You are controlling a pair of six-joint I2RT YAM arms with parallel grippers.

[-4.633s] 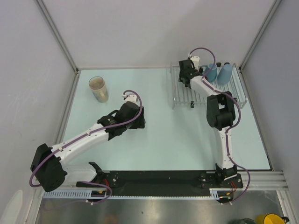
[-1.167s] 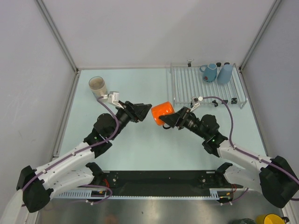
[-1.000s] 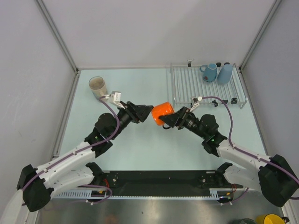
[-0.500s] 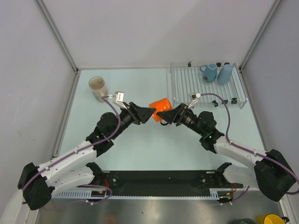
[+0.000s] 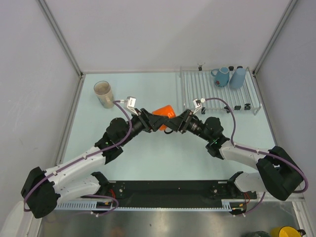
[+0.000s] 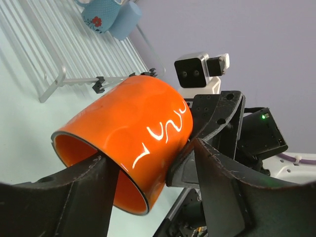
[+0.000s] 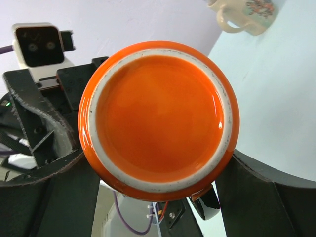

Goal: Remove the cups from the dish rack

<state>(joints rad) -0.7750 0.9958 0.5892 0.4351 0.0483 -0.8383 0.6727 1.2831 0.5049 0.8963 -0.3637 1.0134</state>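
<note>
Gripping orange mug (image 5: pixel 163 111) base: right jaws; left jaws straddling rim, not yet clamped

From above, the orange glazed mug (image 5: pixel 163 109) shows above and below the grippers; its middle is covered by the left gripper (image 5: pixel 161 123) and the right gripper (image 5: pixel 172 123). The left gripper's fingers (image 6: pixel 74 197) do not yet press the mug. The beige patterned cup (image 7: pixel 247 17) is cut off by the right wrist view's top edge, the yellow handled mug (image 5: pixel 284 232) by the overhead view's bottom edge.
</note>
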